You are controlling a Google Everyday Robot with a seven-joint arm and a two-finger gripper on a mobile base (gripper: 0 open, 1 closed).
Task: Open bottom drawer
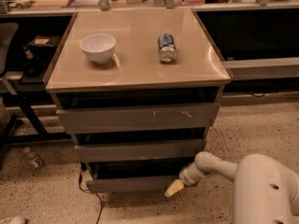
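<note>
The bottom drawer point(126, 184) is the slimmest grey front at the foot of the cabinet, pulled a little forward with a dark gap above it. My gripper point(174, 188) is at the drawer's right front corner, low near the floor, its yellowish fingertip touching or just in front of that corner. The white arm point(261, 185) reaches in from the lower right. Above are the mid-sized grey front point(138, 150) and the widest grey front with white scratch marks point(138, 117).
A white bowl point(97, 47) and a can lying on its side point(166, 47) rest on the beige cabinet top point(135, 64). A black cable point(97, 204) trails on the speckled floor at the cabinet's left. A bottle point(32, 157) lies on the floor at left. Dark shelving stands behind.
</note>
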